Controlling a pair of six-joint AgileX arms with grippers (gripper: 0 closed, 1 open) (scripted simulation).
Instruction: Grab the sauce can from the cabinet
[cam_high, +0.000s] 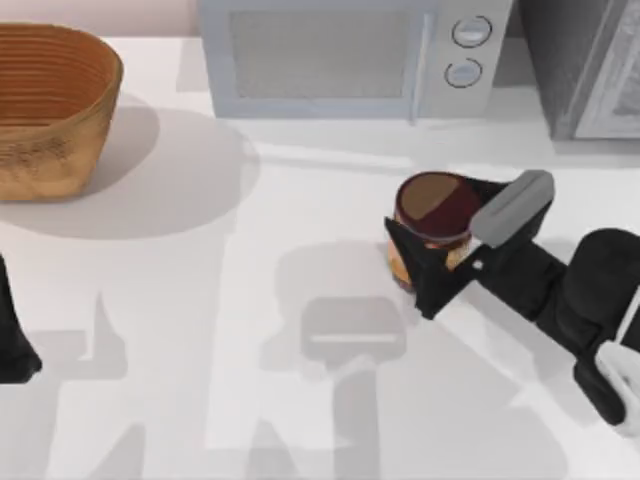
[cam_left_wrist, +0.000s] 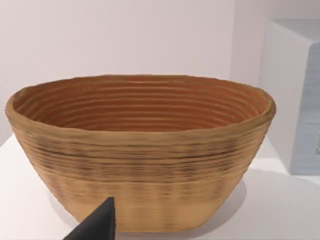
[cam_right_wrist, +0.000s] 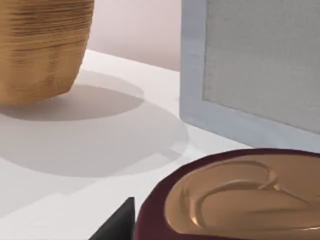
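Maroon on its round top, with an orange-yellow label down its side, the can (cam_high: 432, 222) stands upright on the white tabletop (cam_high: 250, 330), long axis vertical, lid facing the overhead camera. It sits right of centre, in front of the microwave (cam_high: 340, 55) and apart from it, and well clear of the cabinet (cam_high: 585, 65) at the far right corner. The right gripper (cam_high: 425, 245) reaches in from the right edge, its black arm slanting up and leftward toward the can, the wrist low and roughly level with the can's body. Its fingers are closed on the can: one dark finger (cam_high: 410, 262) runs along the near side, and the other side of the gripper lies against the far right of the lid. In the right wrist view the can's top (cam_right_wrist: 240, 195) sits close under the camera, with a black finger tip (cam_right_wrist: 117, 222) just beside it.

Bare tabletop lies to the left of and in front of the can. The basket (cam_high: 50, 105) stands at the far left corner, well apart from the can. My left arm (cam_high: 12, 340) is parked at the left edge; its wrist view faces the basket (cam_left_wrist: 140, 150), with one dark finger tip (cam_left_wrist: 97, 222) at the frame's edge, and I cannot tell whether those fingers are open or closed.
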